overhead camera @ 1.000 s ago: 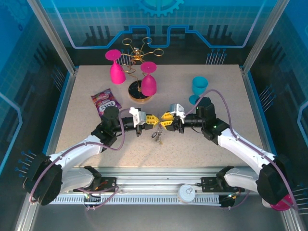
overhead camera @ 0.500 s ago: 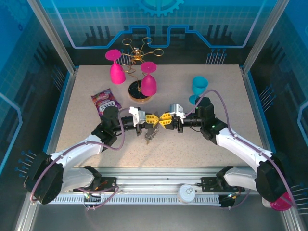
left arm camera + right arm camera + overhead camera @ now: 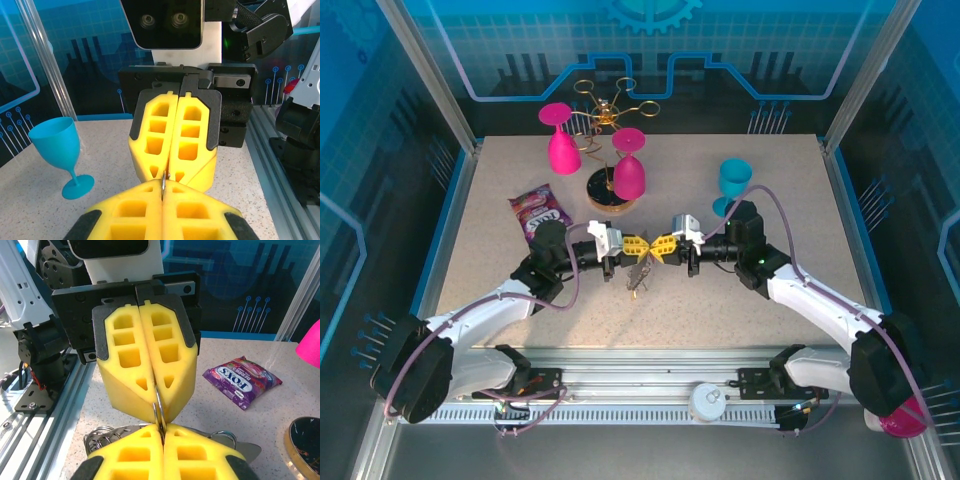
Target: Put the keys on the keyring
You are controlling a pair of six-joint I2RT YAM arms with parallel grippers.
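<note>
1. The left gripper (image 3: 638, 247), with yellow foam-like pads, is clenched: in the left wrist view its two pads (image 3: 130, 212) press flat together with no gap between them
2. The right gripper (image 3: 662, 247), with the same yellow pads, is also clenched, and its pads (image 3: 197, 452) meet along a closed seam
3. The two grippers face each other tip to tip above the middle of the speckled beige table (image 3: 500, 270), with their fingertips touching or nearly so
4. The thin wire keyring (image 3: 158, 410) is pinched in both: a short silvery stretch runs out of the left gripper's seam and straight into the right gripper's seam
5. That visible stretch runs along both seams, upright in both wrist views; the rest of the loop is hidden by the pads
6. The small silvery metal keys (image 3: 640, 273) hang in a bunch just below the meeting fingertips, trailing toward the near left in the top view
7. From the right wrist, one flat key blade (image 3: 240, 449) sticks out sideways to the right under the pads, with small rings bunched on the left
8. A turquoise plastic goblet (image 3: 60, 150) stands upright on the table beyond the right gripper
</note>
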